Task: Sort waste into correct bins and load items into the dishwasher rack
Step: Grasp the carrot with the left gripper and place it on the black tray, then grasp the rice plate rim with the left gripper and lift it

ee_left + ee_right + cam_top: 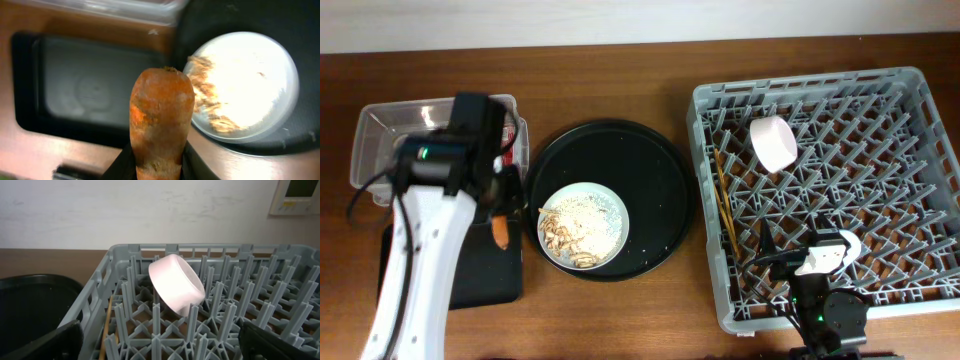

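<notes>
My left gripper (501, 212) is shut on the orange-brown stick of food (500, 233), held over the right edge of the shallow black tray (485, 275). In the left wrist view the stick (161, 115) stands between the jaws (155, 167), above the tray (75, 90). The pale plate (585, 226) with rice and brown scraps lies on the round black tray (650, 170). The white bowl (773, 142) and chopsticks (724, 205) are in the grey rack (910, 110). My right gripper (807, 266) is open and empty over the rack's front. The cup is not seen.
The clear tub (375, 135) stands at the back left, partly hidden by my left arm. In the right wrist view the bowl (176, 284) leans on pegs of the rack (225, 325), with a chopstick (106, 325) along its left wall.
</notes>
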